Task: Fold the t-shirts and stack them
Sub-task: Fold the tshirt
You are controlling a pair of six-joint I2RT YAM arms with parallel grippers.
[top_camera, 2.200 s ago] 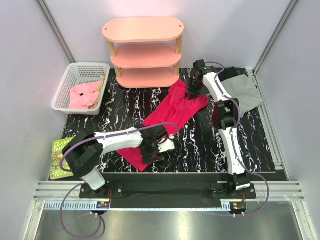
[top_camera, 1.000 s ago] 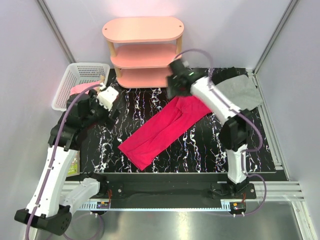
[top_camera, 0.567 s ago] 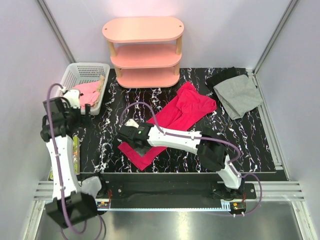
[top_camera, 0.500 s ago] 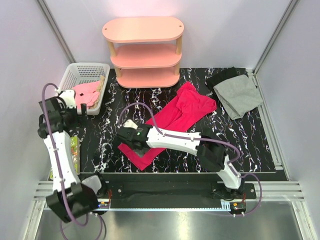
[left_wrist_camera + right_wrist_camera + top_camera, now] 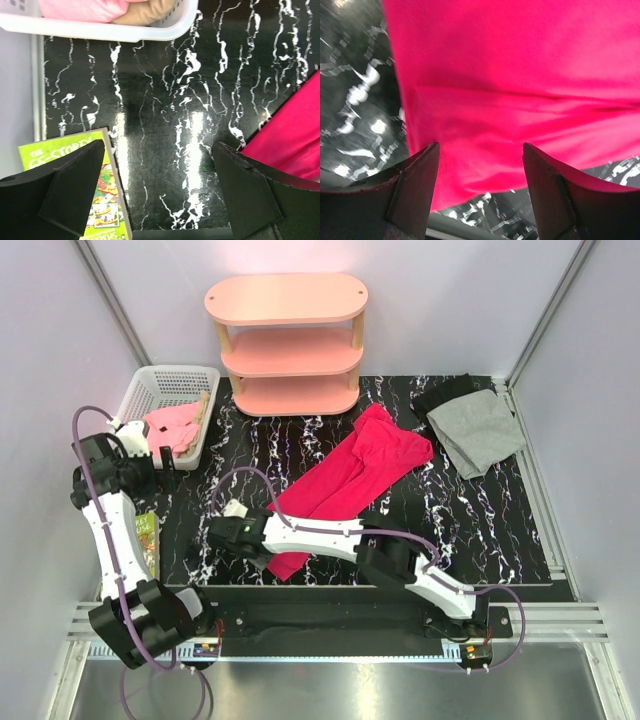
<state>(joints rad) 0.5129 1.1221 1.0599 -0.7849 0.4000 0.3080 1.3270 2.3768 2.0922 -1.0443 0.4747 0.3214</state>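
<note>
Folding the crimson t-shirt [image 5: 345, 480] looks barely begun: right fingers [image 5: 415, 190] gape empty over its near edge, left fingers [image 5: 70, 190] spread, empty. Next, I'd pinch that edge.

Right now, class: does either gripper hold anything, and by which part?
Nothing is held. Left gripper open over the table; right gripper open above the red shirt.

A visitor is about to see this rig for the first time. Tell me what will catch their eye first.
The crimson-red t-shirt lies in a long diagonal band across the middle of the black marbled table, and the right gripper hangs open over its near-left end. Behind it stands a pink three-tier shelf, with the grey t-shirt lying at the far right.
</note>
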